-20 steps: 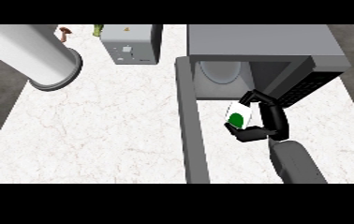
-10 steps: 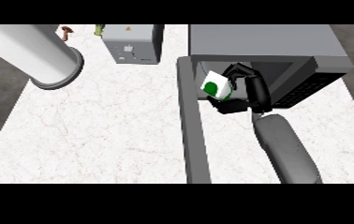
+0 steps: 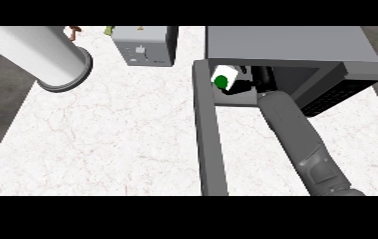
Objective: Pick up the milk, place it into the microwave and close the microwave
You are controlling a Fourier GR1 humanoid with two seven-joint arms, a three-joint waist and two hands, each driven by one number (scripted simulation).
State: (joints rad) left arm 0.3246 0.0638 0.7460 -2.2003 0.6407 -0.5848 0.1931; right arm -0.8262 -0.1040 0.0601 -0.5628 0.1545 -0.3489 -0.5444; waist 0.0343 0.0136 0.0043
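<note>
The milk [image 3: 224,78] is a white carton with a green cap, tilted at the mouth of the open microwave [image 3: 288,45]. My right hand [image 3: 255,80] is curled round it from the right, reaching into the dark cavity, with the grey forearm [image 3: 295,133] stretching back to the lower right. The microwave's door [image 3: 209,133] stands swung open, running toward the lower edge as a long grey bar. My left hand does not show; a white cylinder stands in the upper left corner.
A grey toaster [image 3: 145,45] stands at the back of the white marble counter [image 3: 111,133], just left of the microwave. Small items [image 3: 74,31] sit at the far back left. The counter's left edge drops to dark floor.
My right hand has carried the milk up and to the left, from in front of the microwave into its opening. The forearm has stretched further forward.
</note>
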